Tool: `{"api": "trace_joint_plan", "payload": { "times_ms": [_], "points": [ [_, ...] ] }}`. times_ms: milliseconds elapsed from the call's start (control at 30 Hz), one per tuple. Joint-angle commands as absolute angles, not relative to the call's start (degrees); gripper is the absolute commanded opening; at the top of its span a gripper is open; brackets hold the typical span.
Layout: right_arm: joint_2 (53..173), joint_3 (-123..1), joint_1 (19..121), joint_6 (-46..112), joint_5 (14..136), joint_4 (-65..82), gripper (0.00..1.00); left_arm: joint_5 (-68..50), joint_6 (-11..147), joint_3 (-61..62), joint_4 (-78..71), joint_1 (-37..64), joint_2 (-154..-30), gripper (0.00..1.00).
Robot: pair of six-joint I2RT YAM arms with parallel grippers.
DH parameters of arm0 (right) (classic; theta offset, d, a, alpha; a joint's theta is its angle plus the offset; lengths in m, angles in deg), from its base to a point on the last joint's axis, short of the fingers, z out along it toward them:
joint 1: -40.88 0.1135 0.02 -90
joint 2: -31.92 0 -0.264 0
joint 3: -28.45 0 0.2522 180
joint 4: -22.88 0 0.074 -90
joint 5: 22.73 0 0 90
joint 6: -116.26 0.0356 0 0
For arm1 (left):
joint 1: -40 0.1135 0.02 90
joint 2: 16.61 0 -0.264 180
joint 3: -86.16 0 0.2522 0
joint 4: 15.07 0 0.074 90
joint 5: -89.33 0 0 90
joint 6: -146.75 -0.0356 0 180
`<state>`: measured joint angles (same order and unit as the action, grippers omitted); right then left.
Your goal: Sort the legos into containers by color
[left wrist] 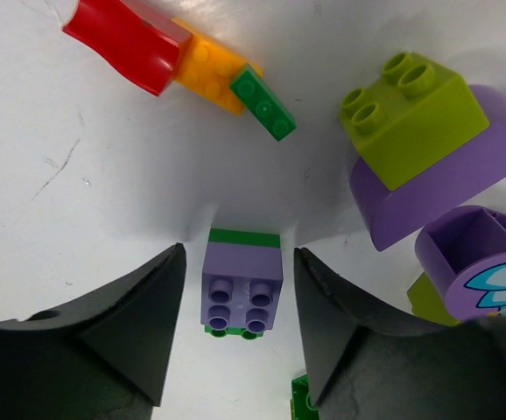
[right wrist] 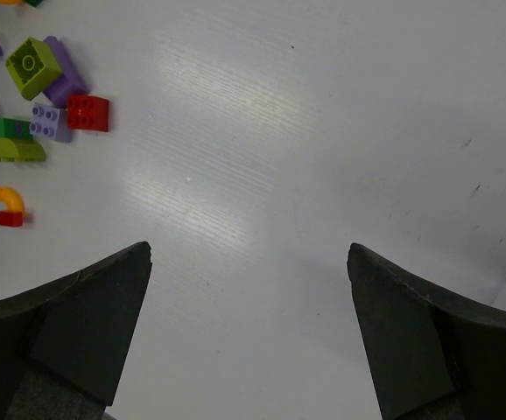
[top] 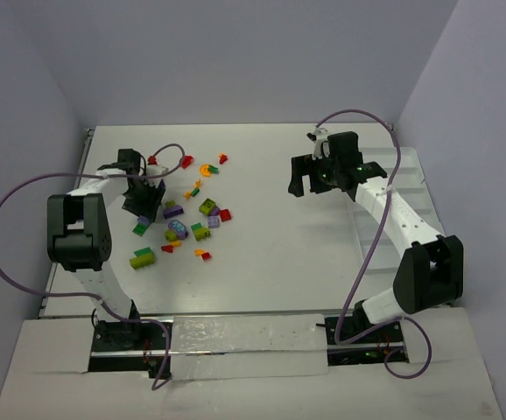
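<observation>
With the left fingers (left wrist: pixel 135 341) apart and straddling the purple brick (left wrist: pixel 242 284) on the worktop (left wrist: pixel 104 192), it pays to close squarely on its flat sides, clear of the lime brick (left wrist: pixel 411 114)

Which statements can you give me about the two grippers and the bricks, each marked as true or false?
1. The left gripper is open, with a purple brick on a green brick between its fingers. True.
2. The right gripper is shut on a red brick. False: it is open above the bare table, with nothing between its fingers.
3. In the left wrist view, a red piece, an orange brick and a small green brick touch in a row. True.
4. The legos lie mostly on the right arm's side. False: they lie on the left arm's side.
</observation>
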<state>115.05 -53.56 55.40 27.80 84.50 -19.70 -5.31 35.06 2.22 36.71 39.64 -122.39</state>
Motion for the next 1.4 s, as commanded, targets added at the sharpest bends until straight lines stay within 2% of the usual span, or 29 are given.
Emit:
{"api": "trace_joint_plan", "payload": {
  "times_ms": [0,467,1367],
  "points": [
    [115.5,-55.89,55.55,26.96,85.02,-19.36,1.0,-7.0,34.78,2.52,38.06,39.82,-121.46,0.6],
    [116.12,-56.33,55.46,27.15,85.46,-19.35,1.0,-6.02,34.6,2.51,39.4,39.82,-119.71,0.55],
    [116.12,-55.65,55.47,27.49,85.79,-19.19,1.0,-6.53,35.54,-0.33,40.5,41.4,-119.38,0.56]
  ]
}}
